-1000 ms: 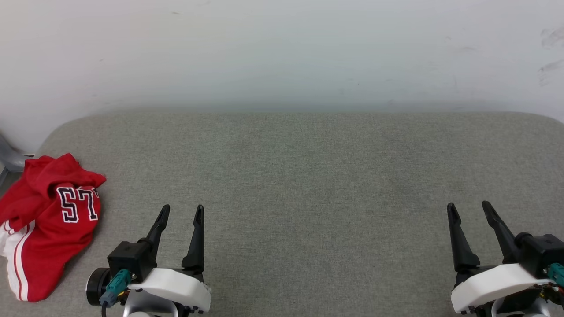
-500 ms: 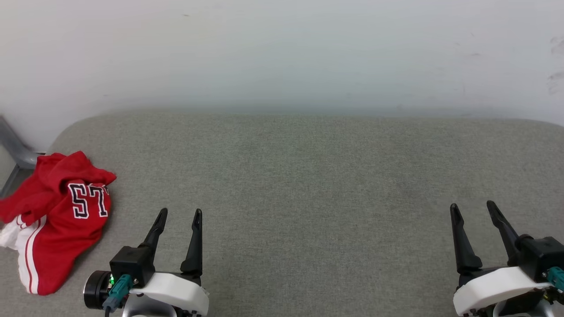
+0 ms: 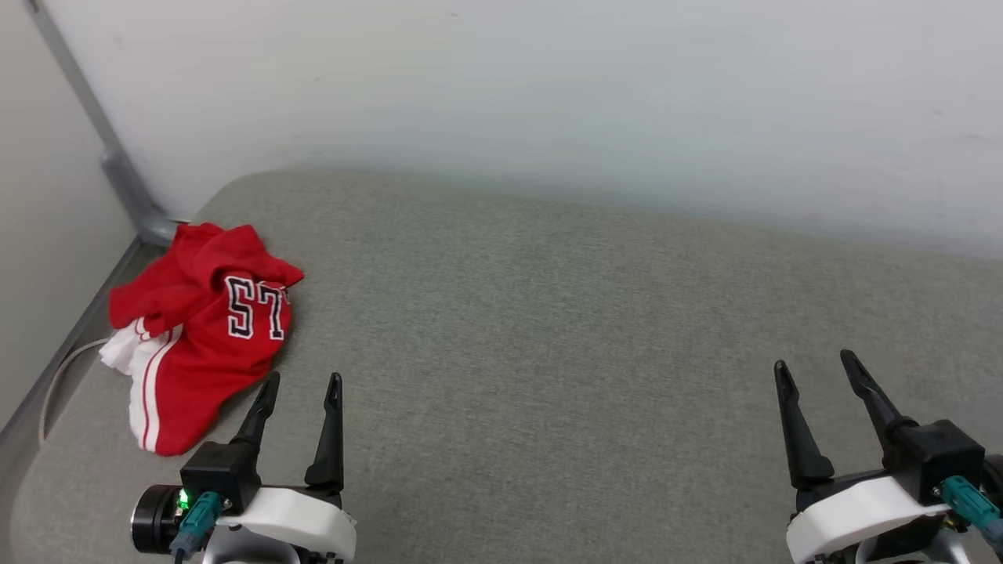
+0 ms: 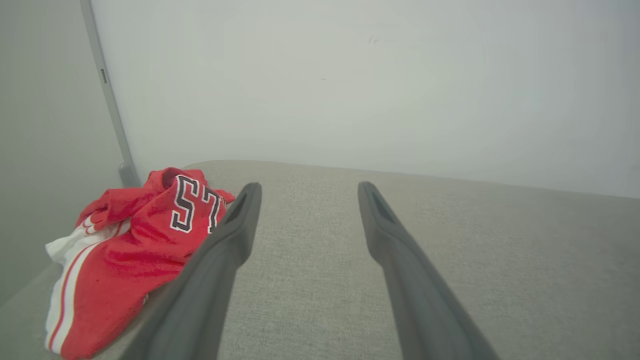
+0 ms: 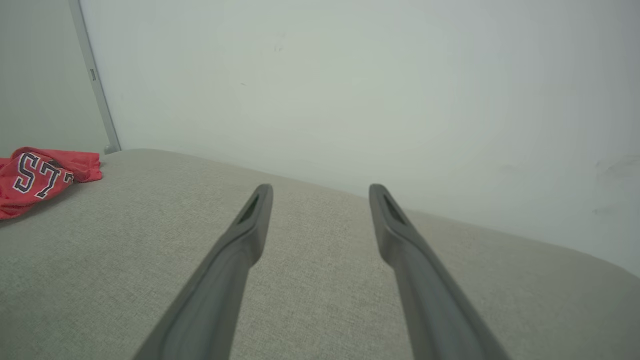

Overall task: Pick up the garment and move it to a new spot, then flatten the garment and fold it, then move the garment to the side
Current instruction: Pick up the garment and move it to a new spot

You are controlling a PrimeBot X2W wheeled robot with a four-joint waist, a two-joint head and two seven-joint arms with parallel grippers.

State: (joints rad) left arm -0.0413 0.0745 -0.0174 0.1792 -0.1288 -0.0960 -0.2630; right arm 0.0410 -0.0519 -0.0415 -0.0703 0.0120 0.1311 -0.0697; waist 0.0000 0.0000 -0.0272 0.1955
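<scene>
The left gripper [image 3: 304, 377] stands with its two dark fingers [image 3: 331, 423] spread wide and nothing between them. The right gripper [image 3: 813, 360] is likewise spread and empty. Taking the grey post [image 3: 117, 164] in the corner as the mark, the left gripper sits on the robot's side of it, and the right gripper is well apart from it across the grey padded surface [image 3: 548, 313]. The garment [image 3: 211, 329] lies crumpled in a heap at the foot of the post, between the post and the left gripper. Its near hem is well below that gripper's outer fingertip, so they do not touch. The black figures [image 3: 255, 307] face up, and a white striped sleeve [image 3: 141, 368] pokes out on the heap's left side. The step in hand looks to be the pick-up, not yet begun. To do it well, I judge the left gripper should aim for a raised fold on top of the heap rather than the flat hem. It should close on one thick bunch and lift until the trailing cloth clears the surface before carrying it away from the post. The heap sits close to the surface's edge by the post, so a sideways nudge might push it off.
</scene>
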